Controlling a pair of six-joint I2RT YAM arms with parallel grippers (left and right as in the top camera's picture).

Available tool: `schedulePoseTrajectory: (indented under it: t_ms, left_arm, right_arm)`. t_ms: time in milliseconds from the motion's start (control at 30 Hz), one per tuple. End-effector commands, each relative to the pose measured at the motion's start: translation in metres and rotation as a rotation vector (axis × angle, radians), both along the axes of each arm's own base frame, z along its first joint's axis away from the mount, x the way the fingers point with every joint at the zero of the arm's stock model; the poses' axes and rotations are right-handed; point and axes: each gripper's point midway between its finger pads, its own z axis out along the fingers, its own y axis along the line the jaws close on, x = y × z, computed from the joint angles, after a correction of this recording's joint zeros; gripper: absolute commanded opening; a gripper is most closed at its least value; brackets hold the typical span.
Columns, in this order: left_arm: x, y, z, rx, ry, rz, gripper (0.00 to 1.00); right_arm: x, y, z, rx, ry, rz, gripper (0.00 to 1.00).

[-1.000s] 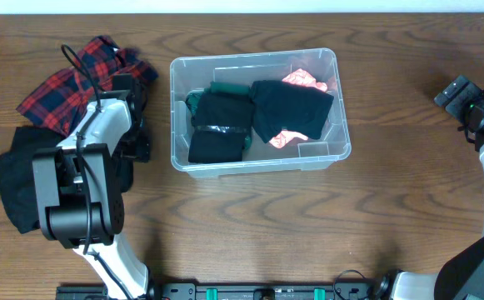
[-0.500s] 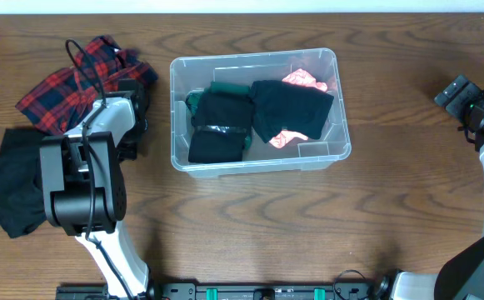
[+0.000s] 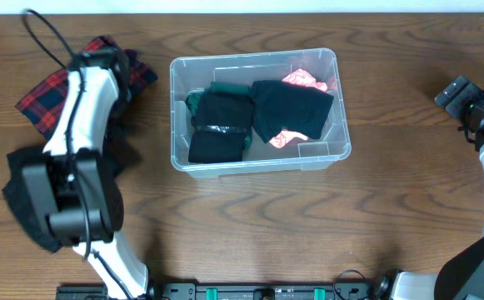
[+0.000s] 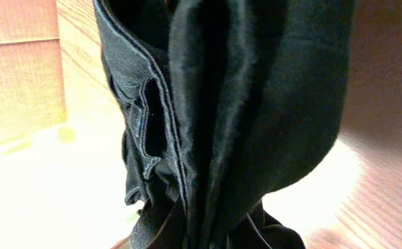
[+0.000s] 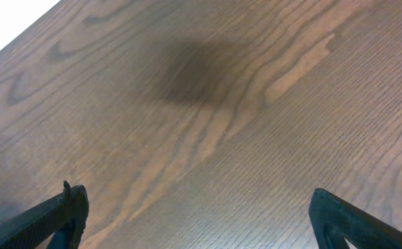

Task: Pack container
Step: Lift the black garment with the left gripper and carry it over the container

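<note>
1. overhead: the container (image 3: 255,56) sits on the wooden surface (image 3: 250,225) a little back of centre, its long side running left to right. it holds folded black clothes (image 3: 291,107), a green piece (image 3: 225,87) by the rear left and a pink item (image 3: 304,80) at the rear right. the left arm reaches toward the back-left corner, and the left pincer (image 3: 111,62) is over a red-and-navy plaid cloth (image 3: 38,98), well left of the container. a black garment (image 3: 21,200) hangs from that pincer. the right pincer (image 3: 461,92) is near the right edge, well apart from the container.
2. left wrist: dark fabric (image 4: 242,117) with a stitched seam fills the view and hangs close to the camera. the left pincer is closed on it.
3. right wrist: the right pincer (image 5: 199,211) has its fingertips (image 5: 72,207) spread wide over bare wood, with nothing between them.
</note>
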Motion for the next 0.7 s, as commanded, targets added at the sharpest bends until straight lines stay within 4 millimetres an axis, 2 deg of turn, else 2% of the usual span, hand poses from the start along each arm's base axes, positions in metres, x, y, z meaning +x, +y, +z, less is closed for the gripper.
schedulePoseTrajectory:
  t_ms: [0, 300, 667]
  left_arm:
    - [0.005, -0.009, 0.052, -0.053, -0.189, 0.029, 0.06]
    - [-0.005, -0.05, 0.12, -0.288, -0.411, -0.126, 0.06]
    - [-0.019, -0.086, 0.173, -0.442, -0.563, -0.33, 0.06]
  right_arm:
    - [0.002, -0.004, 0.004, -0.004, -0.01, -0.019, 0.99]
    - [0.002, -0.004, 0.004, -0.004, -0.01, -0.019, 0.99]
    - [0.002, -0.004, 0.004, -0.004, -0.01, -0.019, 0.99]
